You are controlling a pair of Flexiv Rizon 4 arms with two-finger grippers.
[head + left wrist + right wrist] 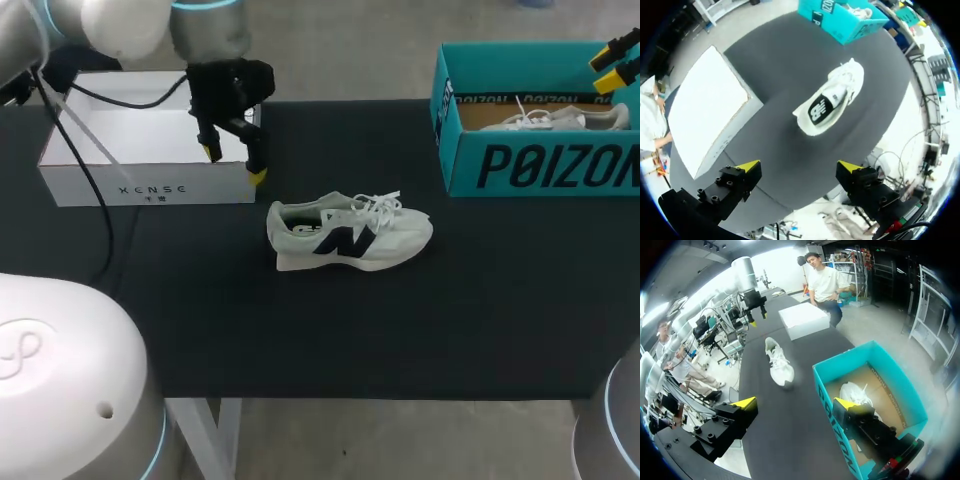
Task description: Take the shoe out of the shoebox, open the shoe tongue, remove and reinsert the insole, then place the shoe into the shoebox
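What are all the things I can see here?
Loose shoe: one, white with a dark letter, in the middle of the table.
Second shoe: one, white, inside the shoebox.
Shoebox: one, teal, open, far right of the table.
White box: one, white, open, far left of the table.
Table: one, black top.
Left hand: one, black with yellow tips, open, above the white box's front corner.
Right hand: one, black with yellow tips, open, above the shoebox.

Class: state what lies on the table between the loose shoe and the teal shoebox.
Nothing: only bare black table separates the shoe from the teal shoebox, clearest in the head view.
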